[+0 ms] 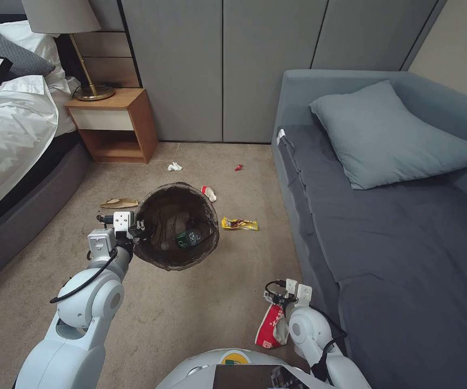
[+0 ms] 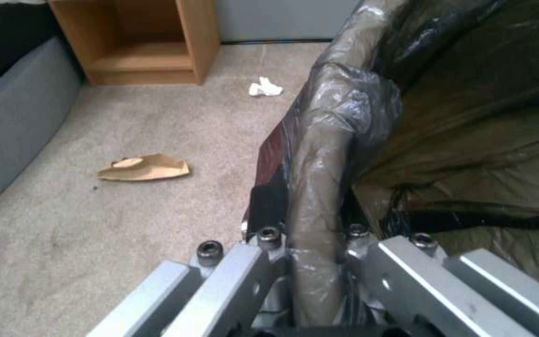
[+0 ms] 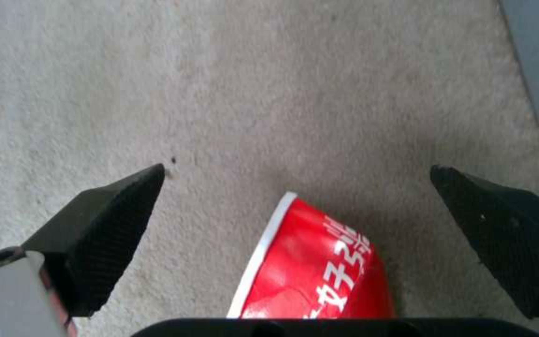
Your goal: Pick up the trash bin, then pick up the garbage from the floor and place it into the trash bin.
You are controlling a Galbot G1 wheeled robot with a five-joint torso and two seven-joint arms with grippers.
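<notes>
Head view: one trash bin (image 1: 177, 227), six floor litter pieces (image 1: 239, 223).

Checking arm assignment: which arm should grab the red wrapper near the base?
Right. The right pincer hangs open directly over the red wrapper on the carpet. The left pincer is clamped on the trash bin rim.

The head view looks steeply down from above onto the carpet (image 1: 190, 313) between bed and sofa. The left wrist view sits close against the trash bin (image 2: 344, 154) rim, facing the nightstand (image 2: 138, 42), which the head view shares. The right wrist view points, seemingly straight down, close at carpet and a red wrapper (image 3: 319, 271).
</notes>
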